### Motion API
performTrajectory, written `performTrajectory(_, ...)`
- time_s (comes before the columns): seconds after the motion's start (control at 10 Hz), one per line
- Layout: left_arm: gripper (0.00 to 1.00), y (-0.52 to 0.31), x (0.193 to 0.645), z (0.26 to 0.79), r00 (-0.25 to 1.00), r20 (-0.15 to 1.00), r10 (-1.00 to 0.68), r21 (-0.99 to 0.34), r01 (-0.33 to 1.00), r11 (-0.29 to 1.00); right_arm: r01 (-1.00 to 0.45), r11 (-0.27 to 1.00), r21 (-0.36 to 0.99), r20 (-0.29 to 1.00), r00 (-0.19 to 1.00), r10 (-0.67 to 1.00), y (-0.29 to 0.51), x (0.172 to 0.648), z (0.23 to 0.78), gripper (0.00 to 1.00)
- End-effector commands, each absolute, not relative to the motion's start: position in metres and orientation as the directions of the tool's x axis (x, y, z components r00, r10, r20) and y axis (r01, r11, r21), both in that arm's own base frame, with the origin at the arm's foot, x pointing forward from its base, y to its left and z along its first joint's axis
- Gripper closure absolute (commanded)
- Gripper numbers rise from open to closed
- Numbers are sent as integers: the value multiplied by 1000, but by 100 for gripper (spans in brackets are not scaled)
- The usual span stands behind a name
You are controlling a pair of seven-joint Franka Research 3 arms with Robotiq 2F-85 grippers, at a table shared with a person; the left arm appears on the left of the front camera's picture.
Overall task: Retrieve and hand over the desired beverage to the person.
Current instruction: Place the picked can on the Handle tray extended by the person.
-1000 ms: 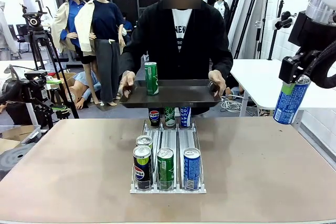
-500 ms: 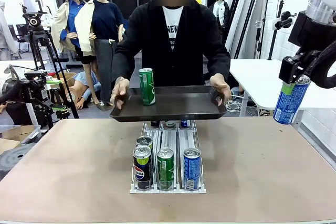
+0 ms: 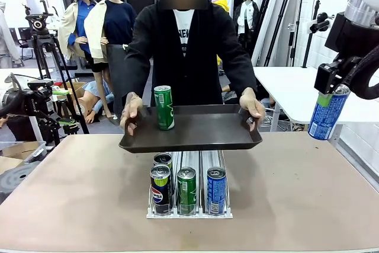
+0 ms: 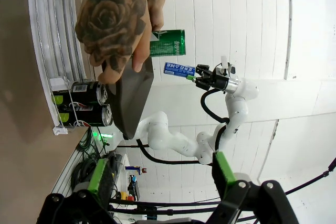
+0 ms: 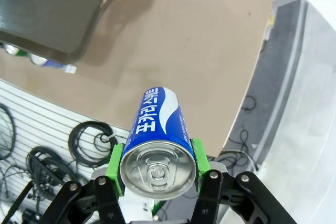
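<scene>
A: What has moved since a second ago?

B: The person (image 3: 185, 45) has leaned in and brought the dark tray (image 3: 195, 137) forward and lower; it now hangs over the far end of the can rack (image 3: 189, 211) on the worktop (image 3: 296, 194). The green can (image 3: 164, 108) rides along on the tray's left part. The right arm has not shifted.

A: How far along is the task?

B: By my reading, retrieval is done. The right tool (image 5: 157, 174) is pinching a blue can (image 5: 157, 129) between its green pads, held high at the right, well apart from the tray. The handover is left: the blue can must reach the tray or a hand. The left tool (image 4: 157, 182) stands spread, holding nothing.

A: Anything hidden?

B: The tray covers the rack's far cans; 4 cans show at its near end. The person's fingers curl under the tray edges. In the front view the right tool's fingertips are hard to make out behind the blue can.
</scene>
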State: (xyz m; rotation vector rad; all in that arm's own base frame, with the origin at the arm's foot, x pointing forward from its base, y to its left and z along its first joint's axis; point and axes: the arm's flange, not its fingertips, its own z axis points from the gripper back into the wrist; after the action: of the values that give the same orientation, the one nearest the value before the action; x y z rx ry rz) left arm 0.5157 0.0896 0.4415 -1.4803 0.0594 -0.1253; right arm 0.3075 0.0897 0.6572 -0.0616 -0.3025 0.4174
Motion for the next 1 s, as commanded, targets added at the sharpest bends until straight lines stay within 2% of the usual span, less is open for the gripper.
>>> performTrajectory(0.0, 0, 90, 516, 443, 992, 39, -117, -994, 51, 96, -410, 904, -123, 309, 850, 428, 99, 318, 682, 100)
performTrajectory(0.4, 0, 90, 516, 443, 992, 39, -117, -994, 51, 96, -507, 846, -164, 310, 788, 532, 133, 350, 727, 100)
performTrajectory(0.9, 0, 90, 516, 443, 992, 39, -117, -994, 51, 96, -653, 739, -166, 289, 684, 670, 204, 394, 743, 100)
